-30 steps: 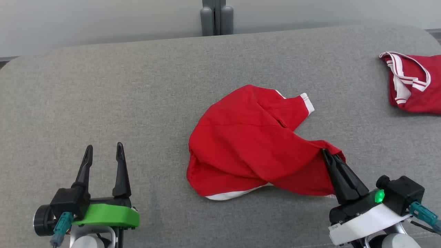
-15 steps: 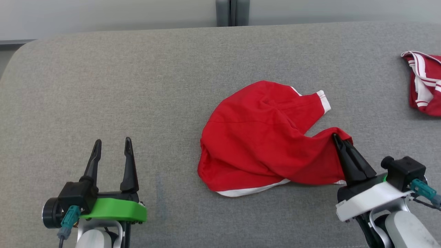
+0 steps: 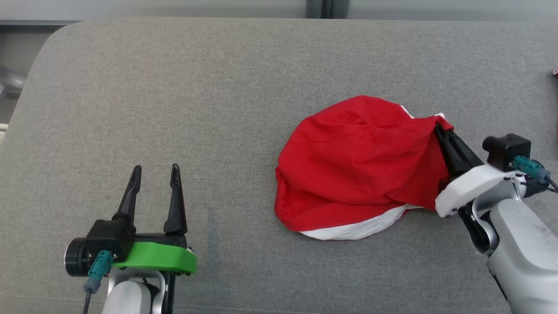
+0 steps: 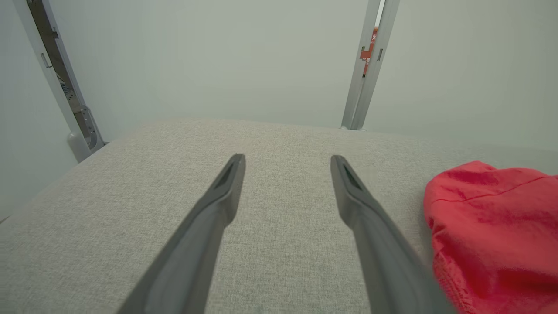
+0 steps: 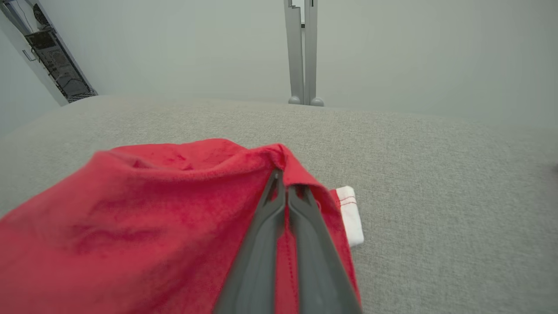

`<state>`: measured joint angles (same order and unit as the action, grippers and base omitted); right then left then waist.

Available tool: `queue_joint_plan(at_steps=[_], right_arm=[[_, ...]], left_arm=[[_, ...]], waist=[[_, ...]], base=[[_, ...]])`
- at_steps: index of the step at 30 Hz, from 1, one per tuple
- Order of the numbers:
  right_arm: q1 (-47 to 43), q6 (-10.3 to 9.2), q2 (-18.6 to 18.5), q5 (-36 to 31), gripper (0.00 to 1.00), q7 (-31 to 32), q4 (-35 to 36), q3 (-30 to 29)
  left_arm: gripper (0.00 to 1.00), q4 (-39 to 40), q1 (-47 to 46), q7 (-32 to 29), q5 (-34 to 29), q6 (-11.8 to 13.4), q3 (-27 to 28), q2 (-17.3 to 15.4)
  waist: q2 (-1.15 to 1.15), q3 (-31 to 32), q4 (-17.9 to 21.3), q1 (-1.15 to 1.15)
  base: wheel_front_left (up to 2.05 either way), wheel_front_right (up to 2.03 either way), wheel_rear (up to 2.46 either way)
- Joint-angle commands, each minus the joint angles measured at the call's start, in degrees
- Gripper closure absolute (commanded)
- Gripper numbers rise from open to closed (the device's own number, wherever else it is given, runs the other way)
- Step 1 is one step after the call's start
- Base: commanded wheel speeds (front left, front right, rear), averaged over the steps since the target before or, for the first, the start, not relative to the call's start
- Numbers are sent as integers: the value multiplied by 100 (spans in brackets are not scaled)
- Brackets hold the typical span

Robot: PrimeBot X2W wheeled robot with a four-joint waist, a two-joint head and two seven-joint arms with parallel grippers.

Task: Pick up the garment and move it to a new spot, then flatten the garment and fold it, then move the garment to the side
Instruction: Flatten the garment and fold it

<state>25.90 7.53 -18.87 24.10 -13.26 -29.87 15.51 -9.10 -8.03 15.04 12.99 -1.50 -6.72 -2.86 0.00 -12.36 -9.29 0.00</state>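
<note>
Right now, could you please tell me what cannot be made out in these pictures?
Head view: the right hand's tips, buried in the red garment's fold.
Head view: a red sliver, cut off by the right edge.
Left wrist view: the garment, cut off by right and bottom edges.

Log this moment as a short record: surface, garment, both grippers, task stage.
surface: grey fabric-covered table top
garment: red with white trim, bunched in a heap, not flattened
left gripper: jaws open, empty, apart from the garment, to its left
right gripper: jaws shut on the garment's right edge
task stage: garment gripped, flattening and folding not yet done
</note>
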Motion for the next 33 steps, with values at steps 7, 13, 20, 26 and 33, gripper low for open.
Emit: queue_joint_plan(at_steps=[7,13,20,26,33], right_arm=[[757,-10,48,217,0,-148,-1113,252],[749,-10,-13,331,0,-195,-1087,245],[92,-10,-130,250,0,-192,-220,-138],[-613,-10,-78,183,0,-192,705,-635],[-1419,-10,84,30,0,-193,1684,-914]], left_arm=[[0,-17,-125,16,67,95,-122,-9],[0,-51,-57,16,44,85,-64,-10],[0,-61,103,16,-28,13,83,-10],[0,-62,190,16,-98,-44,202,-10],[0,-105,292,16,-140,-95,281,-10]], waist=[[0,-53,-25,0],[0,98,163,0],[0,290,435,0],[0,365,634,0],[0,468,778,0]], base=[[0,0,0],[0,0,0],[0,0,0],[0,0,0],[0,0,0]])
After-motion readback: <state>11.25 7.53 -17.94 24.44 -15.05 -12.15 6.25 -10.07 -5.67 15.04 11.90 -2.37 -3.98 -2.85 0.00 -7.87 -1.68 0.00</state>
